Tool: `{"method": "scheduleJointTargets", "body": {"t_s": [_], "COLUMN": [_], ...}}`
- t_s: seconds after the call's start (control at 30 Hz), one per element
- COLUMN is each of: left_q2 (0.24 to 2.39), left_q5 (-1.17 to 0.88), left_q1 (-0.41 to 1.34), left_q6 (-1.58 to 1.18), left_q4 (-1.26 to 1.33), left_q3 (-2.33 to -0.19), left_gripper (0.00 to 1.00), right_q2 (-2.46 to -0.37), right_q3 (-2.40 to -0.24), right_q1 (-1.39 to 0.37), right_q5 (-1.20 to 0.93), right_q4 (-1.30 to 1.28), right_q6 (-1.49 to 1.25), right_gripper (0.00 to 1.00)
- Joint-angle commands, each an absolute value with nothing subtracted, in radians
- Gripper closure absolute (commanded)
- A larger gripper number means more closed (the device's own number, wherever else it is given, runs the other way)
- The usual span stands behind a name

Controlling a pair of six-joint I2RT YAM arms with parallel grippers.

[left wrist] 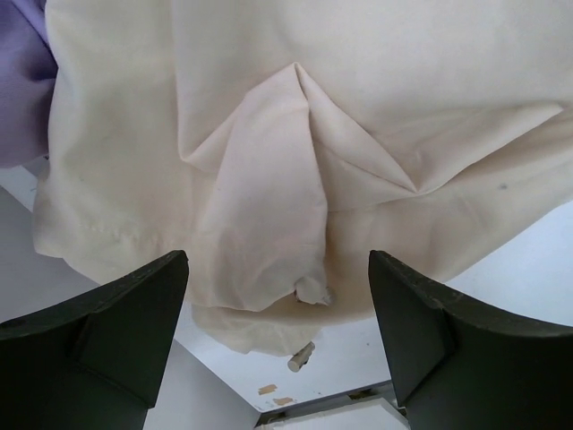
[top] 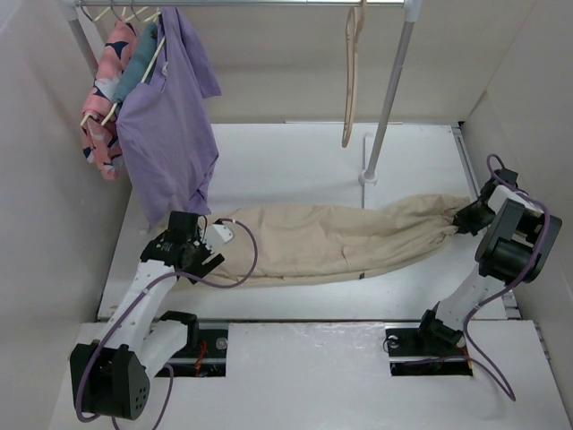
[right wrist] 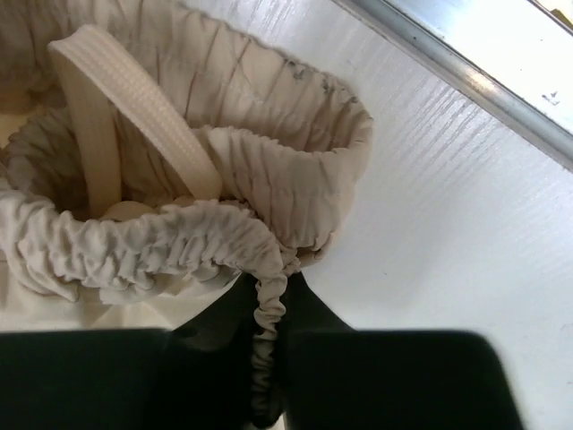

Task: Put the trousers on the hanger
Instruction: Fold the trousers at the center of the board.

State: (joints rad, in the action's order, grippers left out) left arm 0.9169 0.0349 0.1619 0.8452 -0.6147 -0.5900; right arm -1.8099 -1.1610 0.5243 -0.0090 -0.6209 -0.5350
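The cream trousers [top: 331,242] lie stretched across the white table [top: 295,152], their long axis running left to right between the two arms. At the right end, the right end effector [right wrist: 269,358] is pressed together on the gathered elastic waistband [right wrist: 179,233], a fold of it pinched between the dark fingers. At the left end, the left end effector [left wrist: 277,296] hangs just above the leg ends with its jaws spread wide and nothing between them; rumpled cloth lies directly below and ahead of it. The hanger [top: 351,81] hangs empty from the rail [top: 242,4] at the back, beyond the middle of the garment and somewhat right of centre, so the right arm is the nearer of the two. Judged from this, the coming move depends on the left arm closing on the leg end directly beneath it, so both ends can be lifted toward the hanger behind.
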Motion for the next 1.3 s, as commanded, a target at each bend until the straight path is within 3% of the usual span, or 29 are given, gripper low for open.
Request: {"method": "scheduleJointTargets", "body": {"t_s": [0.0,0.43,0.87,0.97,1.13,1.27], "left_q2": [0.900,0.969,1.019,1.019,1.019,1.009], "left_q5": [0.012,-0.017,-0.035,-0.046,-0.130,-0.216], "left_q1": [0.166,0.166,0.166,0.166,0.166,0.166], "left_q6": [0.818,0.818,0.827,0.827,0.882,0.989], "left_q4": [-0.660,-0.632,-0.641,-0.673,-0.803,-0.917], "left_q3": [-0.643,-0.684,-0.726,-0.750,-0.811,-0.811], "left_gripper": [0.21,0.21,0.21,0.21,0.32,0.28], "right_q2": [-1.842,-1.567,-1.470,-1.447,-1.424,-1.424], "right_q3": [-1.192,-1.345,-1.452,-1.474,-1.483,-1.483], "right_q1": [0.526,0.517,0.489,0.489,0.489,0.489], "right_q5": [0.000,0.195,0.409,0.429,0.420,0.420], "right_q4": [-0.575,-0.693,-0.762,-0.762,-0.762,-0.762], "right_q6": [-0.516,-0.473,-0.434,-0.425,-0.425,-0.425], "right_gripper": [1.00,1.00,1.00,1.00,1.00,1.00]}}
